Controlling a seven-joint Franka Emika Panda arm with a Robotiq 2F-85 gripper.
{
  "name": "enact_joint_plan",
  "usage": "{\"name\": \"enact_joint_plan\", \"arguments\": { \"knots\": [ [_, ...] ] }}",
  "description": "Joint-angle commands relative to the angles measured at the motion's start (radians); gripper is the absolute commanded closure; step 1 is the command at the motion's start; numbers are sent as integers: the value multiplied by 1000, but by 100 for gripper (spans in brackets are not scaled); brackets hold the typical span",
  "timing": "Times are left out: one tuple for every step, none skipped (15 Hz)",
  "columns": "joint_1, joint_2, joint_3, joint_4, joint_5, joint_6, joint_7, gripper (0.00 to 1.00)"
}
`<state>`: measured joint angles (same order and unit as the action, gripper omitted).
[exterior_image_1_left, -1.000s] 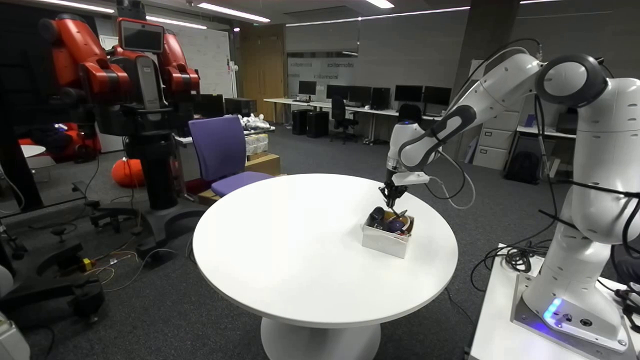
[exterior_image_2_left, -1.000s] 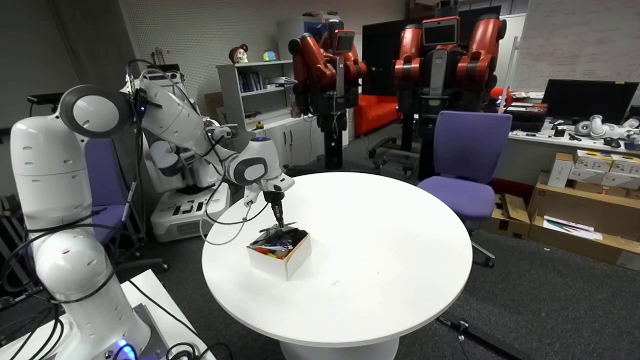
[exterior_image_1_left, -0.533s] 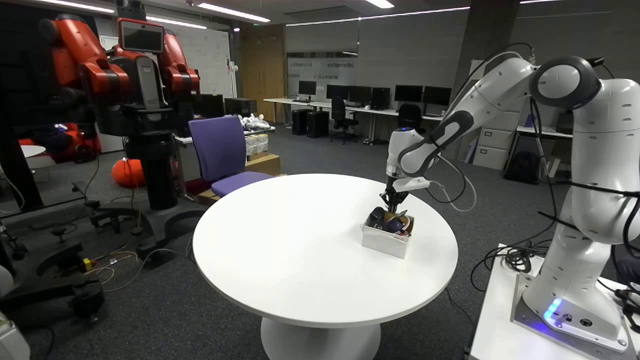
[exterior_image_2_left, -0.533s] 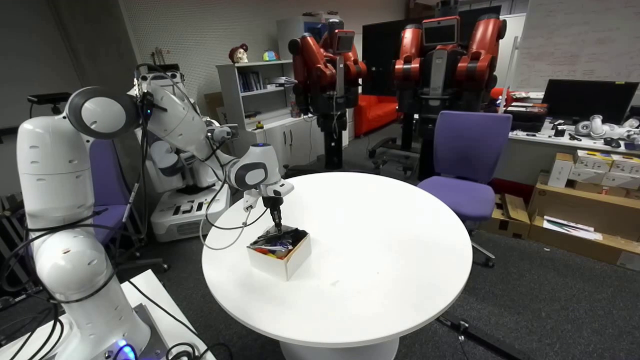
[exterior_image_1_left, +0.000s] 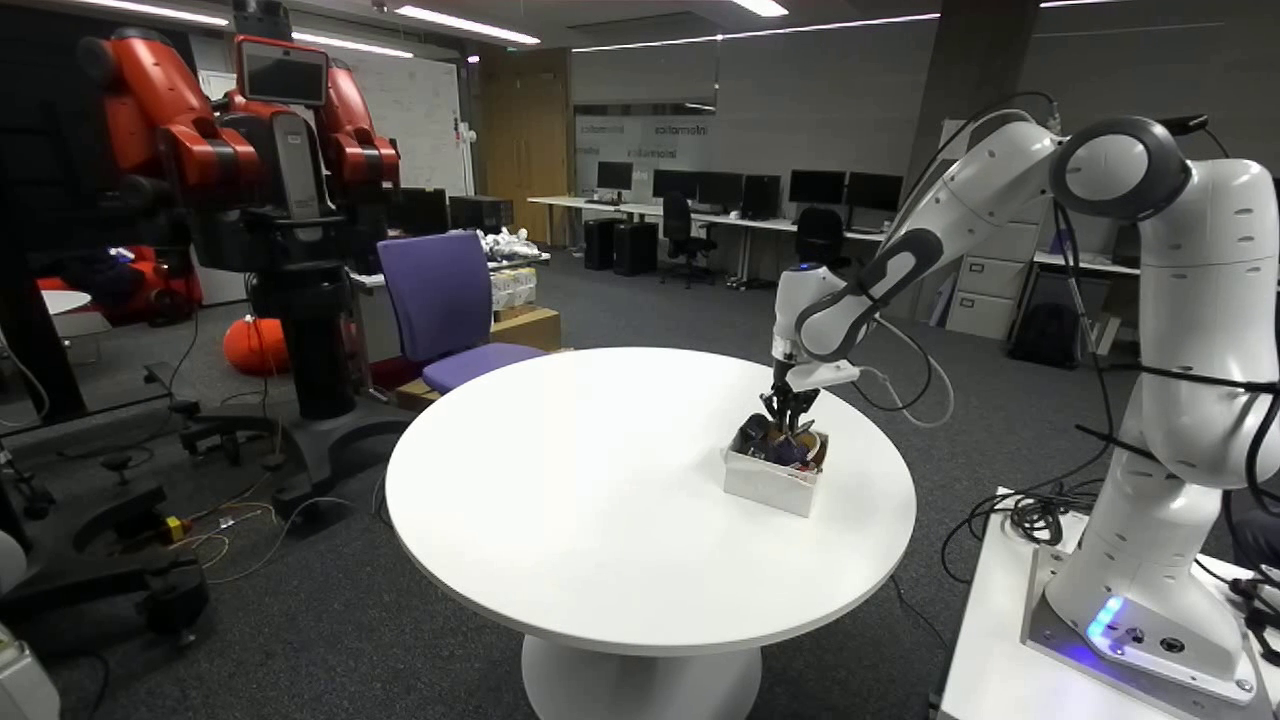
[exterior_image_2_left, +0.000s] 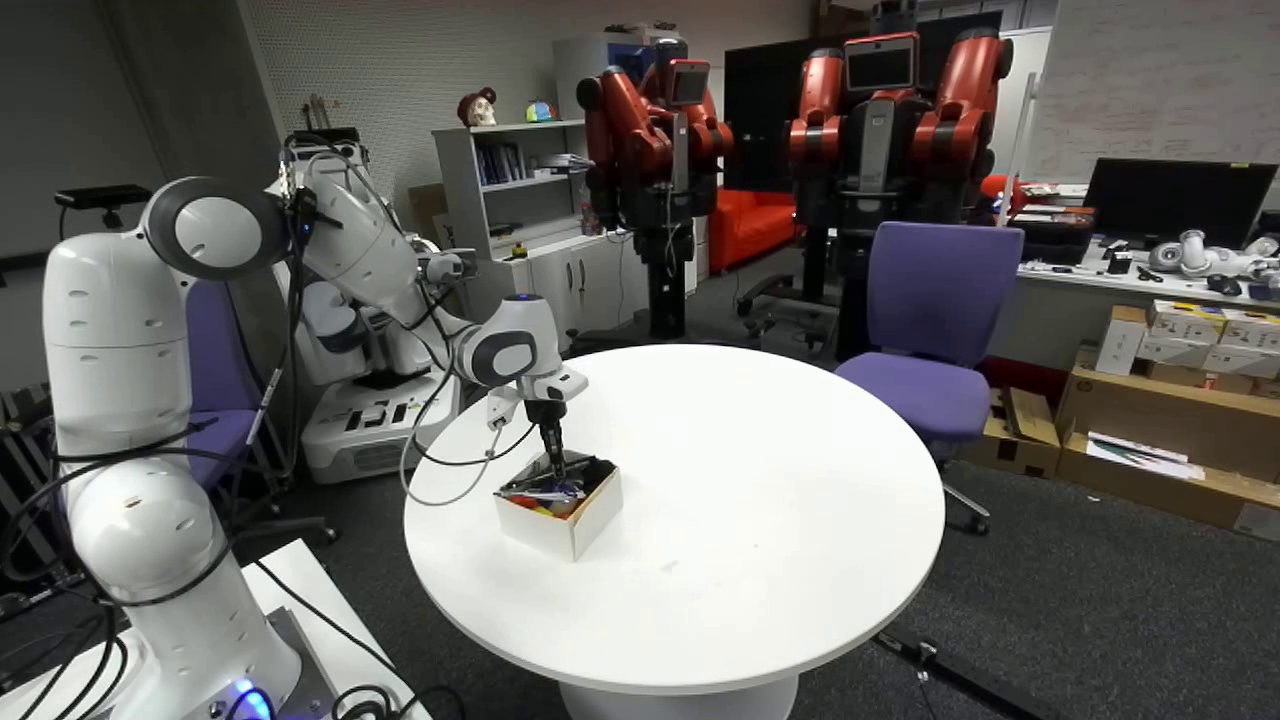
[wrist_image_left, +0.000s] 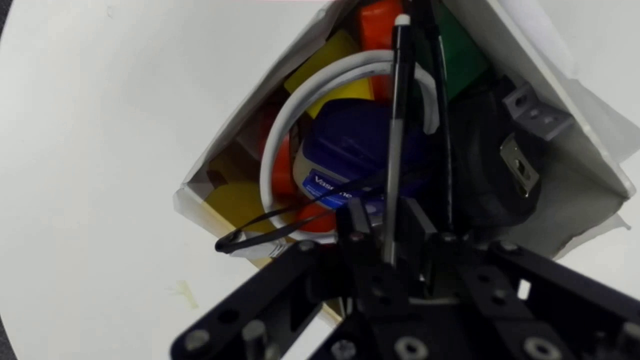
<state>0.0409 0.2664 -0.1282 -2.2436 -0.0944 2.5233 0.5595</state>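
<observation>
"Compared with one second ago, your white robot arm (exterior_image_1_left: 985, 185) is reaching lower in both exterior views, and your black two-finger gripper (wrist_image_left: 385, 207) is now dipping into the white cardboard box (exterior_image_1_left: 765, 485)."

"What is that changing for you?"

"You're working down among the contents now, so I'd judge that small movements of yours could be nudging neighbouring things."

"And how are you holding your claw?"

"You're keeping its fingers (wrist_image_left: 359, 215) slightly apart, with a slim black-and-silver pen (wrist_image_left: 396, 135) running between them. Some space is showing beside the pen, so you don't seem to be clamping it; whether one finger is touching it, I can't tell."

"Where is the pen lying, then?"

"It's stretching across the top of the contents, its white-tipped end pointing away from your gripper and crossing over a white ring-shaped object (wrist_image_left: 271, 155)."

"What else is your box holding?"

"You're seeing a tub with a dark blue lid (wrist_image_left: 350, 130), framed by that ring, with a yellow piece (wrist_image_left: 322, 62) and an orange-red piece (wrist_image_left: 381, 22) lying lower down. A bulky black object (wrist_image_left: 477, 175) is resting towards one wall, a perforated grey metal bracket (wrist_image_left: 542, 107) is sitting beside it, and a thin black cord loop (wrist_image_left: 240, 245) is crossing one edge."
</observation>
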Motion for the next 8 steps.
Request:
{"name": "enact_joint_plan", "arguments": {
  "knots": [
    [11,-26,-15,-23,-23,13,27,44],
    [7,-33,-14,-28,-17,14,17,36],
    [3,-40,-13,-32,-12,12,7,29],
    [-1,-45,-13,-32,-7,8,-1,23],
    [-6,-51,-13,-34,-1,4,-11,14],
    [-11,-56,-13,-34,6,1,-19,7],
    [-15,-62,-14,-34,9,-2,-25,1],
    [-20,-71,-15,-35,13,-6,-34,0]
  ]
}}
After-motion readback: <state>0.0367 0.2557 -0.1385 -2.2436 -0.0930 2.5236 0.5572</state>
